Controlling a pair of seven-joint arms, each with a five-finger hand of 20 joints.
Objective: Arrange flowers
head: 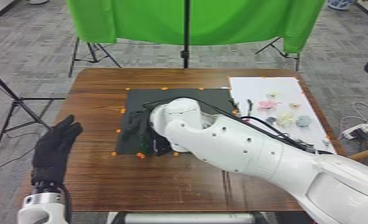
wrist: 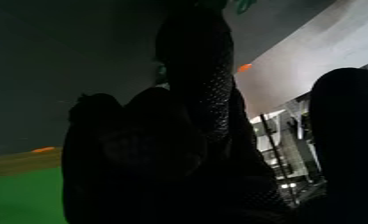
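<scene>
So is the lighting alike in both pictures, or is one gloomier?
Head view: fairly even light, white sheet and green cloth both bright. Right wrist view: much gloomier, the gloved right hand almost a black silhouette, the table top dulled to grey.

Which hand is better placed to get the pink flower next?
Right hand, likely: its arm is over the black mat, nearer the pink flower. The left hand is by the left edge of the table.

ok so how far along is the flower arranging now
Done: perhaps a little; some green shows against the black mat. In hand: the right hand is over that mat; whether it holds anything, I can't tell. Left: probably most, since several flowers, one pink, lie on the white sheet.
</scene>
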